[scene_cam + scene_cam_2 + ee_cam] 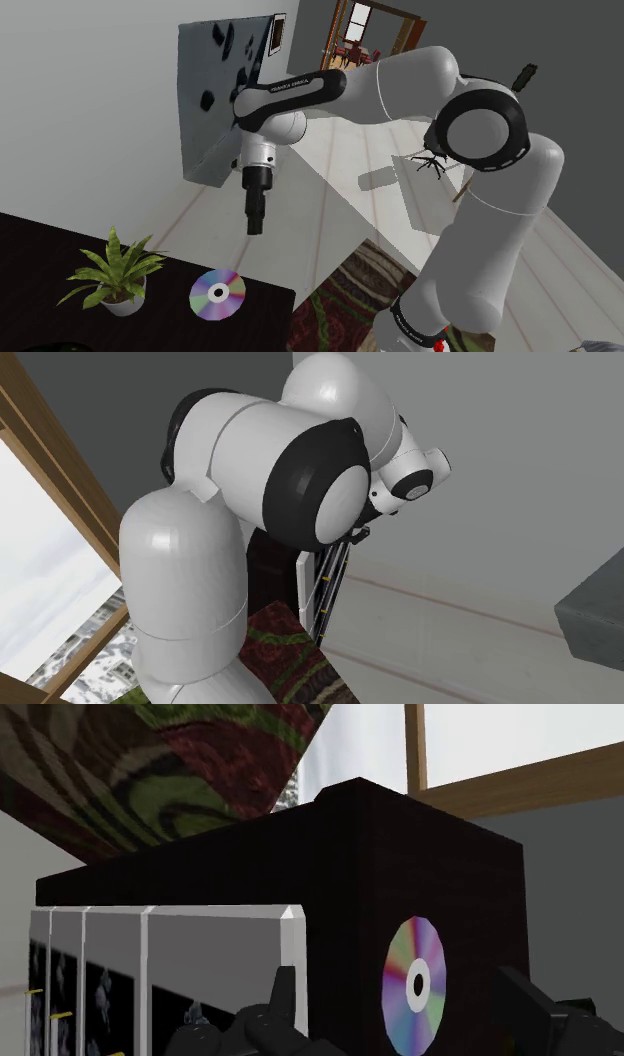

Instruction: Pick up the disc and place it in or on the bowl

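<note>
An iridescent disc lies flat on the dark table near its corner. Next to it stands a leafy green plant in a white bowl-like pot. My black gripper hangs pointing down, well above the disc and slightly toward the shoulder view's right of it. In the wrist view the disc shows on the dark table top, in the gap between my two fingers. The gripper is open; the fingers stand wide apart and touch nothing.
A grey panel with black marks hangs behind the arm. A patterned rug covers the floor beside the table. A stack of white-edged drawers is set in the table's side. A wood-framed window is nearby.
</note>
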Controlling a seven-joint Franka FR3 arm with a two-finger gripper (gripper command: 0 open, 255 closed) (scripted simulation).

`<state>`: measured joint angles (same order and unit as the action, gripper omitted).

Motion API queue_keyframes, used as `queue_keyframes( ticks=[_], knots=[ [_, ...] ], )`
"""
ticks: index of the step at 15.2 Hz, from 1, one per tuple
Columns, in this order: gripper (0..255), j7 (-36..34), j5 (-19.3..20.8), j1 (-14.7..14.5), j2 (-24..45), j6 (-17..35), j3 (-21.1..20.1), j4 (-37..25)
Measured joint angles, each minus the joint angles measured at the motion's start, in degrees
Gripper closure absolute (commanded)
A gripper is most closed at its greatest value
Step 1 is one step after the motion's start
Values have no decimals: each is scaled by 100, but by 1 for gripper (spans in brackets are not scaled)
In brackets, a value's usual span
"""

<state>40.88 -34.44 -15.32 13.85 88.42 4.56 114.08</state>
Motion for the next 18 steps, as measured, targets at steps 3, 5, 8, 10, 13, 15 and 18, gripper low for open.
queue_keyframes(
  ticks=[3,5,8,10,13,15,18],
  knots=[
    [0,306,-215,-82,594,-174,-208,-422],
    [0,374,-288,-130,710,-144,-279,-441],
    [0,417,-358,-201,686,16,-334,-256],
    [0,428,-405,-252,655,135,-368,-123],
    [0,453,-437,-287,642,237,-390,-16],
    [0,457,-441,-290,642,250,-393,-5],
    [255,458,-442,-291,643,254,-393,-1]
  ],
)
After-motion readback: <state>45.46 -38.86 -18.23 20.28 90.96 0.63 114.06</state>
